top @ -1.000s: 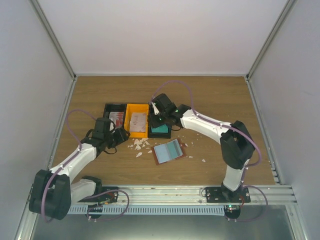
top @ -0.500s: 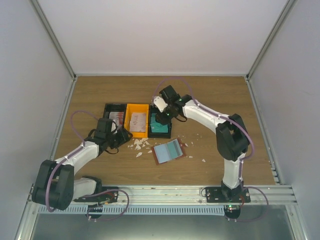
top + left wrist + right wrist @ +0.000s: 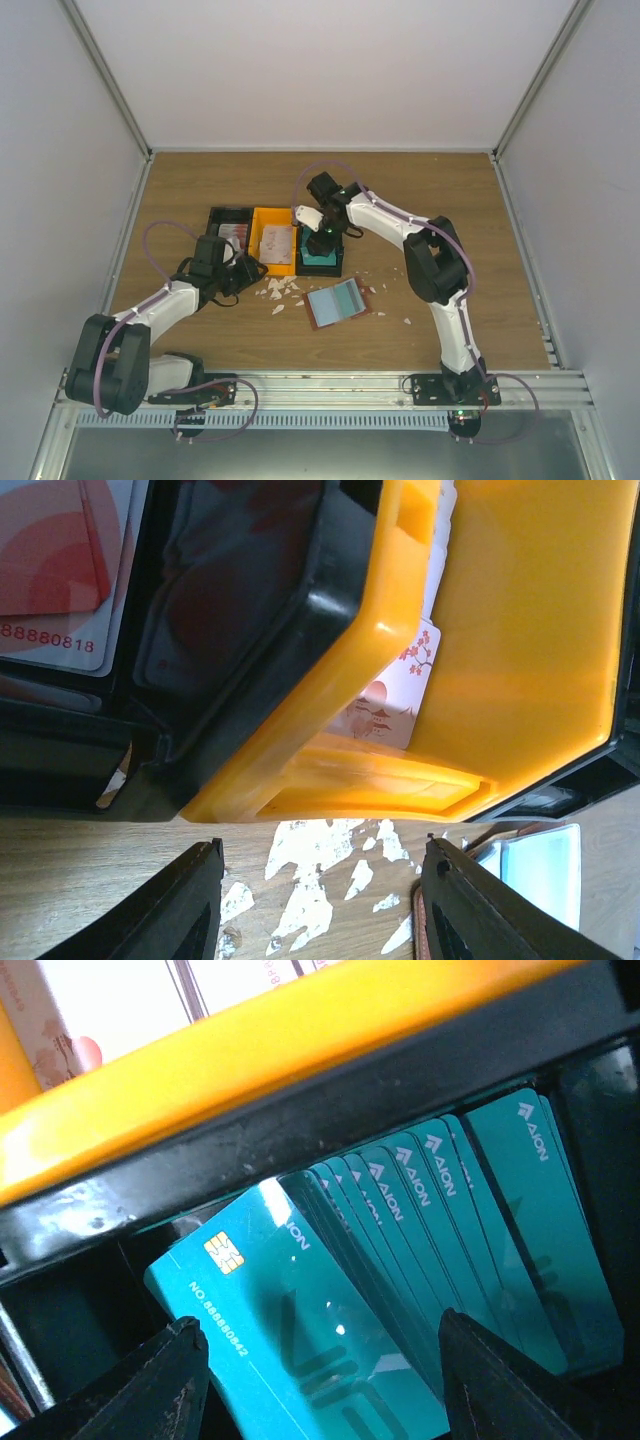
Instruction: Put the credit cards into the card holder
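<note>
Teal credit cards (image 3: pixel 420 1230): fanned inside the black bin (image 3: pixel 400 1070), next to the orange bin (image 3: pixel 530 630).
Card holder (image 3: pixel 312 312): lay open on the surface (image 3: pixel 440 200), just near of the bins, apart from both tools.
Right tool (image 3: pixel 330 1380): released, fingers spread over the teal cards, gripping nothing.
Left tool (image 3: pixel 320 910): released, low over white scraps (image 3: pixel 310 845) by the orange bin's corner.

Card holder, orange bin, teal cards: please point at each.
card holder (image 3: pixel 341 320), top external view, near rim
orange bin (image 3: pixel 530 630), left wrist view, bare inner wall
teal cards (image 3: pixel 300 1330), right wrist view, front card
</note>
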Action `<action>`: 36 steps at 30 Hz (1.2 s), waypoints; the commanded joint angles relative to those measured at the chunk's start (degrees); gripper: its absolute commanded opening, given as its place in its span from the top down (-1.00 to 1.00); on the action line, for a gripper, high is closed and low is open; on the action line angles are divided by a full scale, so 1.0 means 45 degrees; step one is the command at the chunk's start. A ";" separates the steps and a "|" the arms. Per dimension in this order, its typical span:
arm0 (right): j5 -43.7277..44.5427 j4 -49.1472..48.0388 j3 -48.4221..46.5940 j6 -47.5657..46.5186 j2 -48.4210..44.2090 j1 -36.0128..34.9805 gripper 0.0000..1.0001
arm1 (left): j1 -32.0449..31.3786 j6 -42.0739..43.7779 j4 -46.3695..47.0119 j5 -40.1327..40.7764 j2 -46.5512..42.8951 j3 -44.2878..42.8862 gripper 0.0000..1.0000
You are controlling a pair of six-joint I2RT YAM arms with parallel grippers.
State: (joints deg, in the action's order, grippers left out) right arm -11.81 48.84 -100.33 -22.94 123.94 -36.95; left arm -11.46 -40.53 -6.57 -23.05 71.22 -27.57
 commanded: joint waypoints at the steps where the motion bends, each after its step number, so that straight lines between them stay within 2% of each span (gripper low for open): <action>1: -0.0108 0.0986 -0.0470 -0.0726 0.0559 0.0067 -0.28 | 0.0094 -0.0004 0.0751 -0.0133 0.0144 -0.0113 -0.13; 7: -0.1066 0.1114 -0.0597 -0.1025 0.0797 0.0066 -0.17 | 0.0095 0.0033 0.0815 -0.0183 0.0314 -0.0142 -0.12; 16: -0.1582 0.1583 -0.0653 -0.1120 0.0555 0.0066 0.31 | 0.0096 0.0101 0.0883 -0.0209 0.0430 -0.0201 -0.12; 36: -0.3030 0.1756 0.0070 -0.1301 -0.0358 0.0037 0.61 | 0.0099 0.0220 0.1377 -0.0251 0.1257 -0.0511 -0.12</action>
State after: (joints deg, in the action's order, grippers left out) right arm -23.20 55.70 -100.44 -27.83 125.10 -36.99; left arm -11.46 -40.45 -3.62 -24.10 76.31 -28.18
